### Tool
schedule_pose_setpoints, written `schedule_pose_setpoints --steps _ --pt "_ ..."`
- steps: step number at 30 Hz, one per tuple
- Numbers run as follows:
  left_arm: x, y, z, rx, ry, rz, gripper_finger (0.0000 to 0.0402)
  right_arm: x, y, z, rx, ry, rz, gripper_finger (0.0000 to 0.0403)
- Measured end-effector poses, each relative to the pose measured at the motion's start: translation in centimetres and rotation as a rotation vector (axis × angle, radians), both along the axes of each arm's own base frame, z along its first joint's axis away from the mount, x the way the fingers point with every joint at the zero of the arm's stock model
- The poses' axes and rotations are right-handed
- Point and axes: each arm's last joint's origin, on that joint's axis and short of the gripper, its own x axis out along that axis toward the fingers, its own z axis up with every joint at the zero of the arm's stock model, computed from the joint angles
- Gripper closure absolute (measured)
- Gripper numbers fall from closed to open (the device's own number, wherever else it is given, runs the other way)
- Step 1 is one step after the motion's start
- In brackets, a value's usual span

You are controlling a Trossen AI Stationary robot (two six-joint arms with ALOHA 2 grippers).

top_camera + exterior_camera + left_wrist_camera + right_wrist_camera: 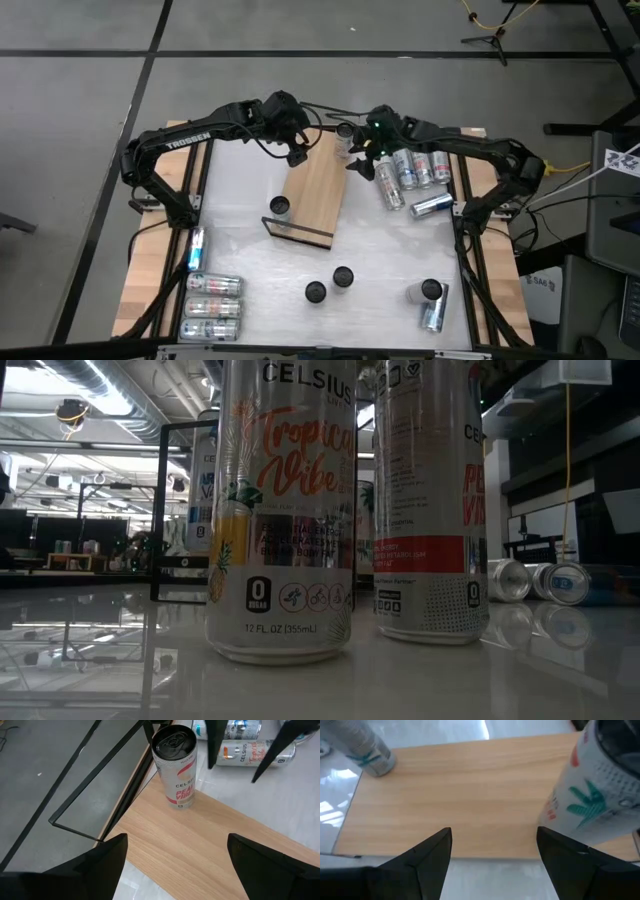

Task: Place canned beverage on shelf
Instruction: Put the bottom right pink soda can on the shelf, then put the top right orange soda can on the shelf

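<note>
From above, the shelf [312, 190] lies at a slant in the middle of the desk [380, 260], toward the far edge. One can [279, 206] stands on its near end, by the black rail [297, 231]. Another can [344, 131] stands at its far end. The left claw [297, 152] hangs over the far left side of the shelf. The right claw [362, 160] hangs by the far right side. Lying cans [412, 172] rest near the right edge, and more lying cans [212, 305] sit at the near left corner. Three upright cans [330, 284] stand near the near edge.

From table height, two tall cans [283, 510] fill the front. The rail [180, 510] shows behind them.

The left wrist view shows the left claw [175, 857] spread wide, holding nothing, over the shelf [200, 845]. A can [176, 765] stands near the shelf's edge.

The right wrist view shows the right claw [494, 855] spread wide and empty, over the shelf [465, 795]. A can [595, 790] stands close beside one finger.
</note>
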Motion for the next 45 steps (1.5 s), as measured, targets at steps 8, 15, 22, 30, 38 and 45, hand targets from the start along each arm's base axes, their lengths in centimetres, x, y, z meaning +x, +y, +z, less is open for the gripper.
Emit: schedule_pose_setpoints --steps 8,15,22,30,38,45 --pt "0.0 0.0 0.0 0.000 0.000 0.000 0.0066 0.2 -0.8 0.1 -0.073 -0.012 -0.061 0.0116" --pt "0.0 0.0 0.0 0.000 -0.004 0.001 0.0066 -0.3 -2.3 0.1 -0.105 -0.030 -0.126 0.0116" --pt "0.0 0.0 0.0 0.000 -0.004 0.000 0.0066 -0.6 -3.1 -0.1 -0.091 -0.031 -0.163 0.0116" --pt "0.0 0.0 0.0 0.001 -0.005 0.001 0.0066 -0.1 -1.4 -0.5 -0.007 0.008 -0.094 0.0116" --pt "0.0 0.0 0.0 0.000 -0.005 0.001 0.0066 1.0 0.9 -0.6 -0.001 0.018 -0.021 0.0116" --pt "0.0 0.0 0.0 0.000 -0.005 0.002 0.0066 1.1 2.7 -1.0 0.045 0.108 0.000 0.0116"
